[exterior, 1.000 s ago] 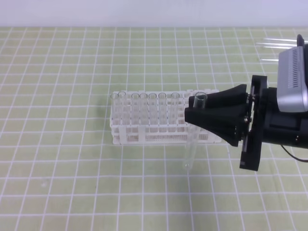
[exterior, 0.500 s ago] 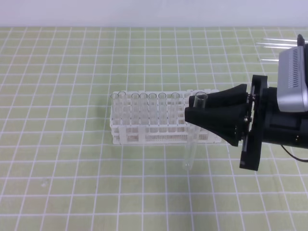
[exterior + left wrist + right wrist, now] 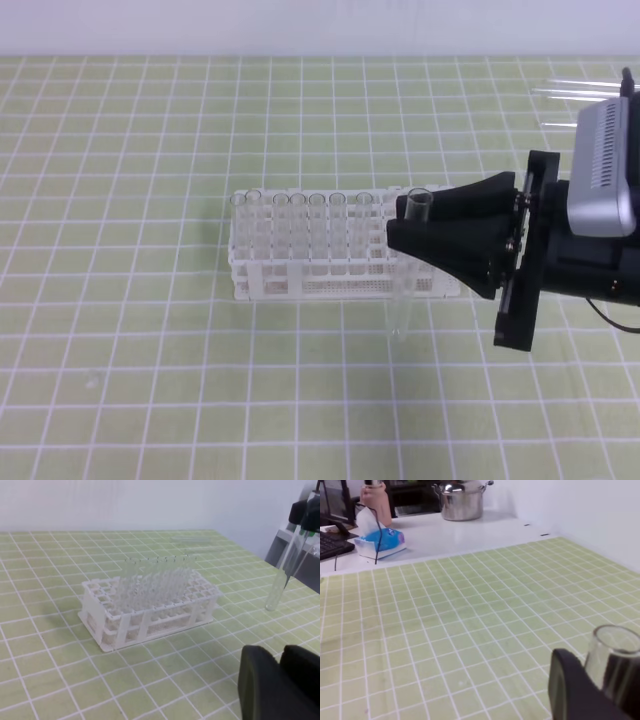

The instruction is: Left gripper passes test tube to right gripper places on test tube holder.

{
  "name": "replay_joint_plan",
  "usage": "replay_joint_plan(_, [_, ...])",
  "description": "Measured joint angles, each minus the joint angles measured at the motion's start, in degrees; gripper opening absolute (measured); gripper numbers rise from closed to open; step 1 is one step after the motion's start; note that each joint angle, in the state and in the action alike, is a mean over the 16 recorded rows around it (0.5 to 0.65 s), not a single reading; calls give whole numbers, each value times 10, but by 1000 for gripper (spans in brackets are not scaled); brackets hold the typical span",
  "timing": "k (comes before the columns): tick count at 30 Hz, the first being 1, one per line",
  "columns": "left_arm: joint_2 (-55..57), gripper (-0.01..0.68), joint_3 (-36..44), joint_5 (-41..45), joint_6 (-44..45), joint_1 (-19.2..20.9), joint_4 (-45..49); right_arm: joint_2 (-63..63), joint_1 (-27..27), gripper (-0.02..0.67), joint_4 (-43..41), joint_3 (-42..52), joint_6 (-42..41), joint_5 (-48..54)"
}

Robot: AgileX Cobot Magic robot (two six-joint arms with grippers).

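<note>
My right gripper (image 3: pixel 405 222) is shut on the test tube (image 3: pixel 402 300) just under its rim. The clear tube hangs nearly upright, its round bottom above the mat in front of the right end of the white test tube holder (image 3: pixel 245 275). The right wrist view shows the tube's rim (image 3: pixel 612 650) beside one black finger (image 3: pixel 570 685). In the left wrist view, the holder (image 3: pixel 125 630) sits mid-frame and the held tube (image 3: pixel 280 580) hangs at the far right. My left gripper (image 3: pixel 281 655) shows only there, at the bottom right, fingers together with nothing between them.
Several clear tubes (image 3: pixel 300 225) stand in the holder's front row. Spare tubes (image 3: pixel 575 95) lie on the mat at the back right. Beyond the green grid mat, a white counter holds a steel pot (image 3: pixel 462 500) and a tissue pack (image 3: pixel 382 542).
The right gripper has risen a little and shifted slightly right. The tube's bottom has swung up and toward the holder, so the tube hangs straighter.
</note>
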Motion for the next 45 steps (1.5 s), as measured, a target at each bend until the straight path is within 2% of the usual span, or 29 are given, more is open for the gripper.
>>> replay_joint_plan(12, [3, 70, 0, 4, 0, -1, -1, -18, 0, 105, -2, -2, -19, -97])
replay_joint_plan(18, [3, 70, 0, 4, 0, -1, -1, -43, 0, 105, -48, -27, 29, -200])
replay_joint_plan(22, [2, 70, 0, 3, 0, 0, 0, -59, 9, 105, -136, -51, 150, -286])
replay_joint_plan(31, [2, 70, 0, 2, 0, 0, 0, -60, 84, 105, -517, -73, 657, -543])
replay_joint_plan(36, [1, 70, 0, 1, 0, 0, 0, -31, 141, 105, -700, -50, 886, -703])
replay_joint_plan(39, [2, 70, 0, 2, 0, 0, -1, -4, 166, 105, -769, -33, 961, -784])
replay_joint_plan(45, [0, 70, 0, 0, 0, 0, 3, 56, 190, 105, -816, -10, 999, -888])
